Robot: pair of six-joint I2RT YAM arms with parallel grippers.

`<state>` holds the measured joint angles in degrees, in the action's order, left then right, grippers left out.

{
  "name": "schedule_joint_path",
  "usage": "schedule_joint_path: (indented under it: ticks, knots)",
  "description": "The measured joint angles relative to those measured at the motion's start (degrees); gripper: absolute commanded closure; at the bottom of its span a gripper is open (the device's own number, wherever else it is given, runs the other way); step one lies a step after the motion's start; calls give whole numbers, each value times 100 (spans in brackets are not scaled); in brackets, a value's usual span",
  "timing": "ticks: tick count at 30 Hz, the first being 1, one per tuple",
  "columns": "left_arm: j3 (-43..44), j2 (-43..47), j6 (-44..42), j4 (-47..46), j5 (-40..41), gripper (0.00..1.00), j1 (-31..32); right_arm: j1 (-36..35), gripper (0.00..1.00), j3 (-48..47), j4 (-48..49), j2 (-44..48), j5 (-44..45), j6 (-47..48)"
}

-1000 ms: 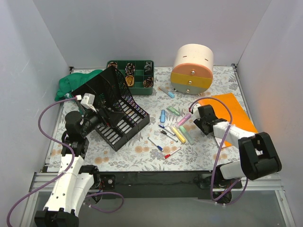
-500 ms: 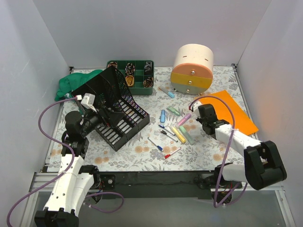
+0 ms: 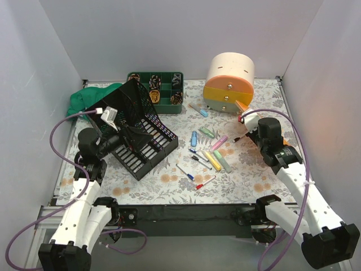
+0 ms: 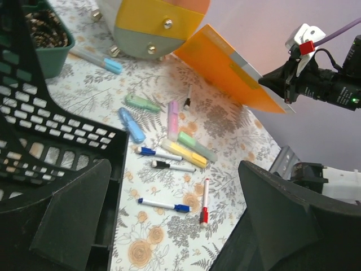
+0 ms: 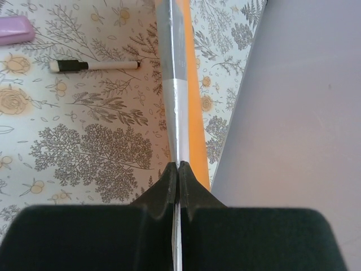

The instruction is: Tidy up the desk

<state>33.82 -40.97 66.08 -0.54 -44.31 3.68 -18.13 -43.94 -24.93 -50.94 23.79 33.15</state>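
The desk [image 3: 169,189] has a pale floral top. My right gripper [image 5: 178,169] is shut on the edge of an orange folder [image 5: 194,107], which stands on edge above the desk's right side. The top view shows only a sliver of the folder [image 3: 243,106] beside the right gripper [image 3: 252,125]. In the left wrist view the folder [image 4: 231,68] hangs tilted from that gripper [image 4: 282,84]. My left gripper [image 4: 175,226] is open with nothing in it, close against the black mesh rack [image 3: 138,130]. Several markers and highlighters [image 3: 206,155] lie loose mid-desk.
A green compartment tray [image 3: 157,90] and a round cream, orange and yellow drawer box [image 3: 228,82] stand at the back. A green cloth [image 3: 84,99] lies at the back left. A black marker [image 5: 93,65] lies under the folder's end. Walls close both sides.
My right gripper shut on the orange folder, which lay flat at the right, and lifted it up on edge. The left arm barely shifted.
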Motion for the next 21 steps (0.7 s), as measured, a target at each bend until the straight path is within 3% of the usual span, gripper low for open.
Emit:
schedule_joint_path:
  ticks: [12, 17, 21]
  knots:
    - [839, -1134, -76, -470, -79, 2, 1263, 17, 99, -1016, -1093, 507, -944, -87]
    - [1532, -2072, -656, -466, -22, 2, 1893, 52, 99, -1220, -1165, 708, -1421, -168]
    - [2177, -2927, -1593, -522, -31, 2, 2448, 55, 99, -1305, -1290, 651, -1858, -236]
